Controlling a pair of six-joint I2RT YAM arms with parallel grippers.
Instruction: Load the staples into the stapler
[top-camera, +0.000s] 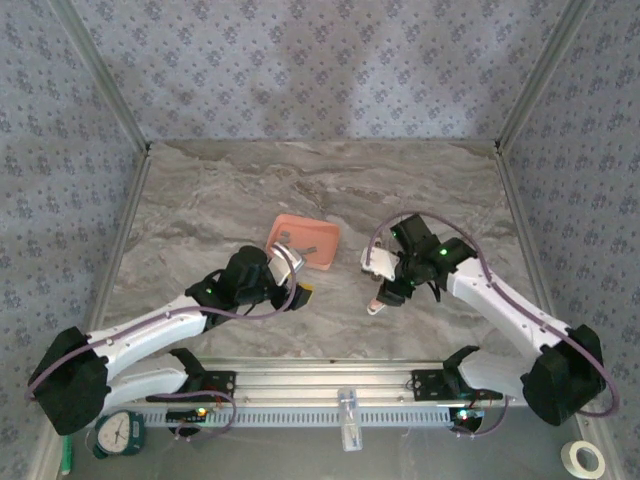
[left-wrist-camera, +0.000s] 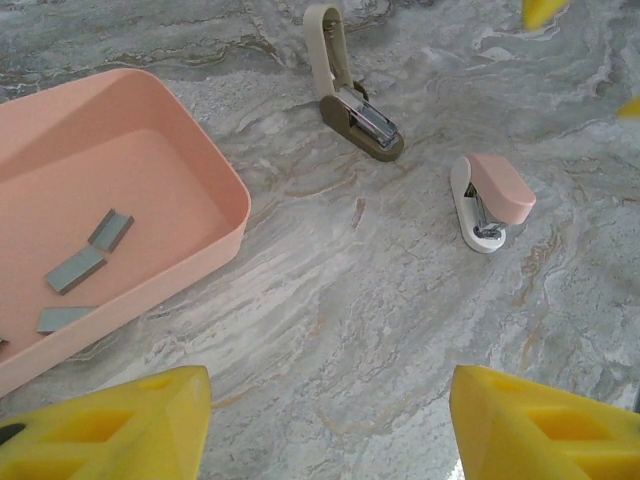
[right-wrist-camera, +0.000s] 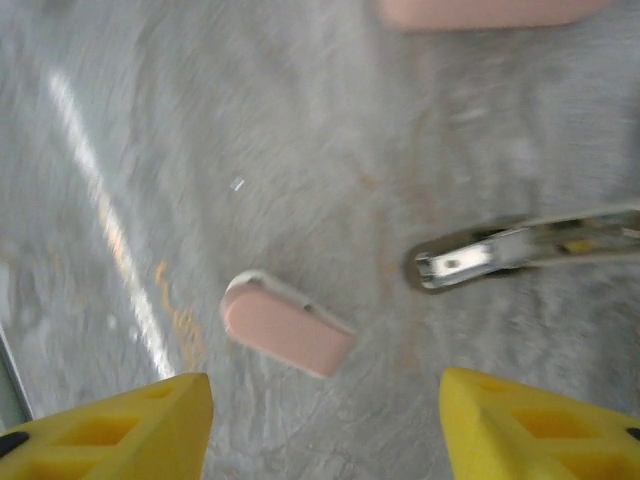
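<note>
The left tool (left-wrist-camera: 325, 410) and right tool (right-wrist-camera: 325, 410) both gape wide and empty, the stapler (left-wrist-camera: 490, 200) lying on the table (left-wrist-camera: 350, 300) under the right one.

Left arm (top-camera: 145, 335) first: glossy white shells on the long links, chunky black housings at the joints, and a big rounded black block at the shoulder (top-camera: 68, 385). The right arm (top-camera: 500, 303) wears the same livery. A thin purple cable (top-camera: 250, 315) loops by the left wrist, and a second purple cable (top-camera: 480, 258) arcs around the right one. A tiny green light (top-camera: 207, 292) glows on each black wrist housing. Down at wrist level, the left fingers (left-wrist-camera: 110, 425) are bright yellow wedges with moulded recessed pockets. The right fingers (right-wrist-camera: 540, 425) match, yellow and blocky.
</note>
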